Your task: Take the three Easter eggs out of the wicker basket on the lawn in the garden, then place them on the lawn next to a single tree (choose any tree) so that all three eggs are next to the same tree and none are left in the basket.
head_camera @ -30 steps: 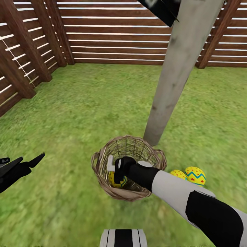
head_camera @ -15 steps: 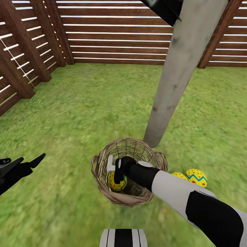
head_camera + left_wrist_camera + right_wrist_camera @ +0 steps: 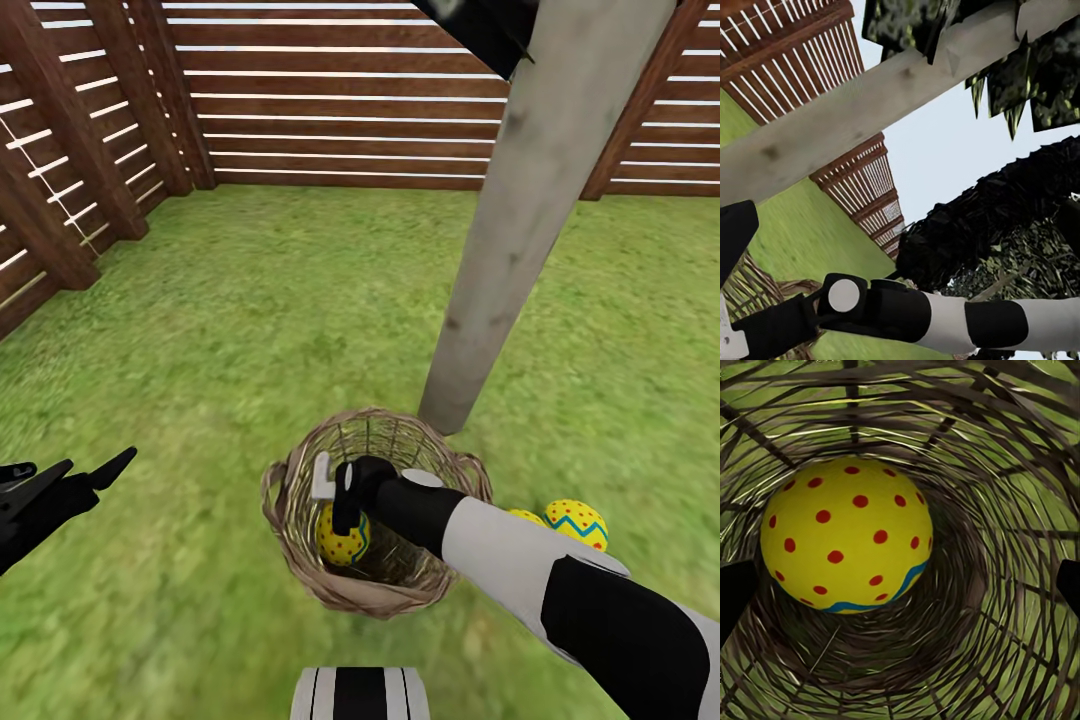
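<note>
The wicker basket [image 3: 440,480] stands on the lawn [image 3: 250,330] at the foot of the tree [image 3: 505,240]. One Easter egg [image 3: 341,541] lies inside it, big in the right wrist view as the egg [image 3: 844,536] on the woven bottom [image 3: 967,607]. My right gripper [image 3: 334,505] reaches down into the basket, open, its fingertips [image 3: 735,592] wide apart and just above the egg, not touching it. Two more eggs [image 3: 577,522] lie together on the grass right of the basket, close to the trunk, one half hidden by my right arm. My left gripper [image 3: 70,478] hovers open, low at the left.
A brown slat fence [image 3: 340,100] closes the lawn at the back and left. In the left wrist view the trunk [image 3: 870,105] slants across, with dark foliage [image 3: 1020,225], and my right arm [image 3: 915,311] below it. Open grass stretches left of the basket.
The whole picture has slid down slightly, so the camera moved. More of the egg in the basket shows below my right gripper. The left arm has barely moved.
</note>
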`<state>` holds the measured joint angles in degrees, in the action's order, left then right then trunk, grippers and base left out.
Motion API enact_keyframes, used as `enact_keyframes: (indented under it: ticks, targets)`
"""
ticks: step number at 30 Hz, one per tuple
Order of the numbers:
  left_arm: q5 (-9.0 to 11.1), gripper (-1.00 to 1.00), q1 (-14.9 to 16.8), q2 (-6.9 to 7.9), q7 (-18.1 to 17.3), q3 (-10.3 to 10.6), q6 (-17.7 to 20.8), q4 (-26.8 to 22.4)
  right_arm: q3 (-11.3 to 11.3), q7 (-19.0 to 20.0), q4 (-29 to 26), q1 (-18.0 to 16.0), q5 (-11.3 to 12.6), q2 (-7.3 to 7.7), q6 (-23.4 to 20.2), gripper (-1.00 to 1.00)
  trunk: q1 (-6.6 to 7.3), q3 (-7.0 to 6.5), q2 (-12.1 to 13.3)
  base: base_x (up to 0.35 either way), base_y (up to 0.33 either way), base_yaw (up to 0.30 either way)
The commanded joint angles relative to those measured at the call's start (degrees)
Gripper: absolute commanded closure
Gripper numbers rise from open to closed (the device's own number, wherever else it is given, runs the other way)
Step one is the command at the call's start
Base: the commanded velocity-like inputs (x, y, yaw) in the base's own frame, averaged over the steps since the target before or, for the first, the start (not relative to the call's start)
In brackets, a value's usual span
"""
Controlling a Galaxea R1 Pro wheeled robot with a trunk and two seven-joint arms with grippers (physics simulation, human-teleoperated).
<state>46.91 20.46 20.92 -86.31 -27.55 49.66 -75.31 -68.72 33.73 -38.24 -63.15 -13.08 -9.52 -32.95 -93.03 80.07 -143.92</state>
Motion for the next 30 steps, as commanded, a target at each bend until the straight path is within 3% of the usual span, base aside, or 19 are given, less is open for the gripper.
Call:
enact_keyframes:
  ticks: [1,15,19,22,25,30]
  targets:
    - [0.0,-1.0,0.0,-0.06,-0.2,0.0,0.5,0.0,-0.1,0.4,-0.2,0.0,-0.6,-0.02,-0.1,-1.0,0.01,0.04,0.0,0.008,0.0,0.0]
    - [0.0,-1.0,0.0,-0.17,-0.2,0.0,0.3,-0.1,-0.2,-0.8,-1.9,0.0,-0.6,0.03,-0.1,-1.0,-0.33,2.92,-0.2,0.001,0.0,0.0]
    - [-0.2,-1.0,-0.5,-0.83,0.6,1.3,-0.7,0.8,0.9,-0.4,-0.6,-1.3,-1.1,1.34,1.2,-1.0,-0.33,2.91,-0.2,0.0,0.0,0.0]
    - [-0.2,-1.0,-0.5,-0.79,-0.3,0.9,-0.2,0.9,0.0,-1.4,-0.9,-1.8,-0.7,2.13,0.3,-1.0,-0.33,2.91,-0.2,0.0,0.0,0.0]
    - [-0.2,-1.0,-0.5,-0.79,-0.4,0.9,-0.2,0.9,-0.4,-1.6,-0.4,-1.9,-0.6,2.35,0.6,-1.0,-0.33,2.91,-0.2,0.0,0.0,0.0]
    - [-0.2,-1.0,-0.5,-0.79,-0.4,1.0,-0.2,0.9,1.1,-1.6,0.3,-1.8,-0.6,2.4,1.3,-1.0,-0.46,4.02,-0.3,0.0,0.0,0.0]
